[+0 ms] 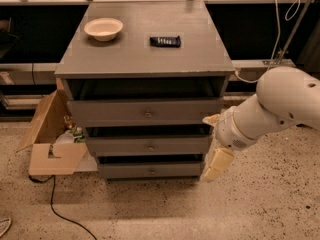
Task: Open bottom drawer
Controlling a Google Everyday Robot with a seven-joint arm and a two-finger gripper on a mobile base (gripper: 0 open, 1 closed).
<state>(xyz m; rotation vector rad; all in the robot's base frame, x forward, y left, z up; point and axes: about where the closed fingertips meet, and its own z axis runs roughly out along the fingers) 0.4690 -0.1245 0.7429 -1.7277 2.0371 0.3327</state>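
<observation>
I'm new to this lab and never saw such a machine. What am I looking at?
The white shape at right is a robot arm; the pale piece at its tip is the end effector, the part that grasps. It holds nothing and hangs beside the right end of the bottom drawer. The single camera looks down at the front of the grey cabinet. On its top lie a bowl and a small dark object. A cardboard box sits on the floor at left.

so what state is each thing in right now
bottom drawer: looks shut, knob untouched
middle drawer: looks shut
top drawer: looks shut
bowl: upright, empty
cardboard box: flaps open, items inside
claw: low by the bottom drawer's right end, off the knob
</observation>
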